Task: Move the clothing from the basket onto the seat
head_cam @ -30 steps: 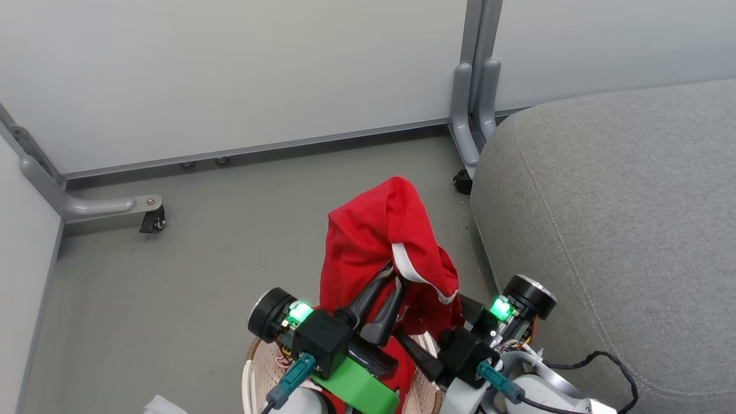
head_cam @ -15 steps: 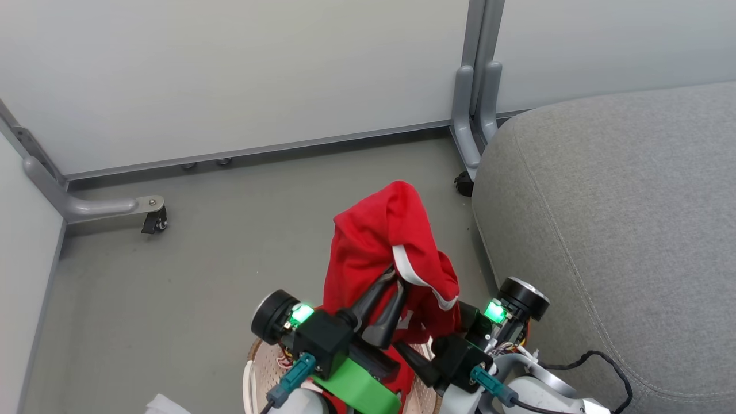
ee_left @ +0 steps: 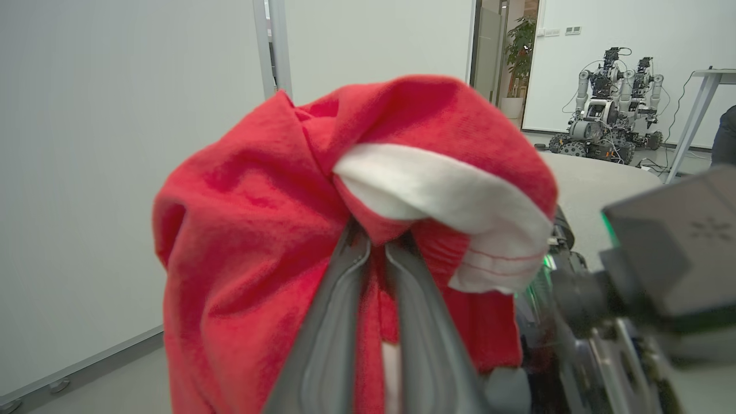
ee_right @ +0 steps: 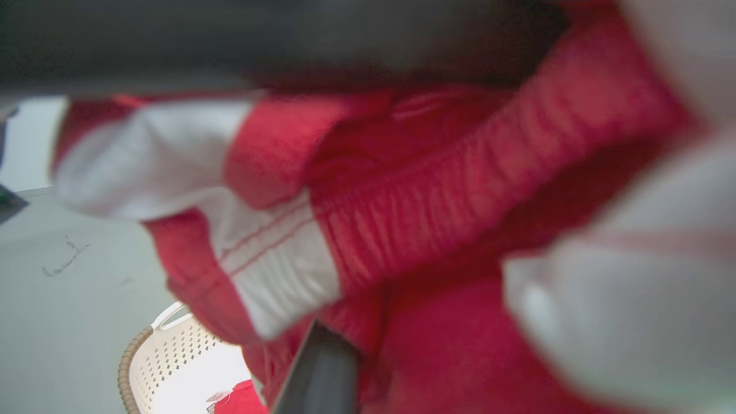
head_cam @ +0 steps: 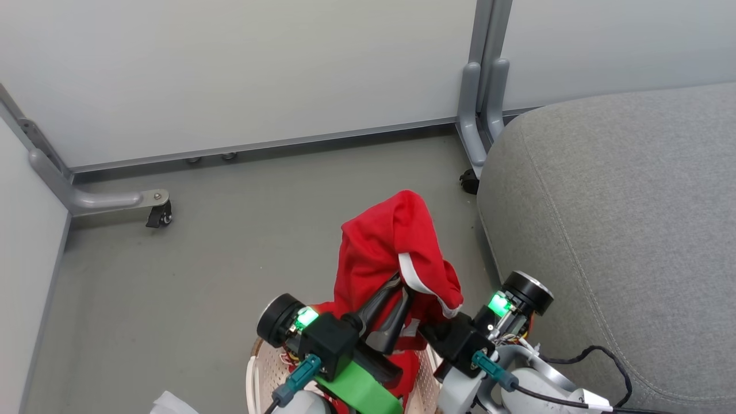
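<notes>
Two claws meet at the clothing, which hangs bunched above the basket on the floor, its lower folds reaching down inside, just left of the seat. Our left claw is pinched tight on a red fold that drapes over its tips. Our right claw reaches under the cloth; its fingers are hidden, so we cannot tell whether it grips.

Robotics lab: parked robots, wheeled partition panels, potted plant

clothing over basket | seat to right | panel behind
</notes>
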`<state>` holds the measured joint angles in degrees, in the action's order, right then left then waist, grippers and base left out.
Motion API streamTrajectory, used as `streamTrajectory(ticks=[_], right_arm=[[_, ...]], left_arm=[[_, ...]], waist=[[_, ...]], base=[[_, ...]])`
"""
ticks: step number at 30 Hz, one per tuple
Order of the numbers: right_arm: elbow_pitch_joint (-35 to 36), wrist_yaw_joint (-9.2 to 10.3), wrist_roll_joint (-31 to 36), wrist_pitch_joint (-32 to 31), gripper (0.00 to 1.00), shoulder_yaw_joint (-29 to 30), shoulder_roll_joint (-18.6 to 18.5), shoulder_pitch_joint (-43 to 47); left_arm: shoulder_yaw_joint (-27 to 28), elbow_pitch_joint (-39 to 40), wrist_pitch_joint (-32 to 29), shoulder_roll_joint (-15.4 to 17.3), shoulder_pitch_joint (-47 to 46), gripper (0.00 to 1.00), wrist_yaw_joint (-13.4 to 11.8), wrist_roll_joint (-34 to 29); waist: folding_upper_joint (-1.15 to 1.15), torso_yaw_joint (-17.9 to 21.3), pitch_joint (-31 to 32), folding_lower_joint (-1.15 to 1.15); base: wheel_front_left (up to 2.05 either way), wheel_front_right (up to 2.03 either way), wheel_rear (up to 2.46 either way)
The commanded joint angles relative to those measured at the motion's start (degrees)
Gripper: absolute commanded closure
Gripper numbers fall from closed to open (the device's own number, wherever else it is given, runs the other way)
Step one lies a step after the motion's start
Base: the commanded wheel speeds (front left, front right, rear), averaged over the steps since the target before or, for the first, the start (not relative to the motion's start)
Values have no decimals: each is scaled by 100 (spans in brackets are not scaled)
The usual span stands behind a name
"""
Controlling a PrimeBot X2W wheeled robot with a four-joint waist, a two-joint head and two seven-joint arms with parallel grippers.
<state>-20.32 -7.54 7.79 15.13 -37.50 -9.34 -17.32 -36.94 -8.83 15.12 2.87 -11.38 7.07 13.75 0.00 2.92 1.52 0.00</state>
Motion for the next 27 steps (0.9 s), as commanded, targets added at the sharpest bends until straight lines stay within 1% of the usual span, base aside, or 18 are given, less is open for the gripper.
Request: streamTrajectory(ticks=[1, 23, 24, 25, 26, 27], right_arm=[[26, 10, 12, 3, 100, 62, 20, 48], [461, 10, -275, 3, 100, 466, 111, 261], [477, 10, -288, 3, 100, 485, 120, 272], [504, 10, -305, 3, 100, 517, 132, 282], [528, 10, -327, 3, 100, 554, 138, 287], [559, 10, -362, 3, 100, 621, 151, 297]], left_arm=[[38, -6, 5, 5, -93, 100, 18, -34], [123, -70, 4, 6, -67, 100, 23, -237], [145, -47, 4, 6, -84, 85, -14, -263], [165, -32, 4, 6, -86, 57, -52, -259], [183, -19, 4, 7, -86, 20, -64, -276], [209, -6, 4, 7, -87, 0, -84, -296]], waist=[[0, -2, -4, 0], [0, 18, -25, 0], [0, 17, -25, 0], [0, 18, -26, 0], [0, 17, -26, 0], [0, 16, -25, 0]], base=[[0, 0, 0], [0, 0, 0], [0, 0, 0], [0, 0, 0], [0, 0, 0], [0, 0, 0]])
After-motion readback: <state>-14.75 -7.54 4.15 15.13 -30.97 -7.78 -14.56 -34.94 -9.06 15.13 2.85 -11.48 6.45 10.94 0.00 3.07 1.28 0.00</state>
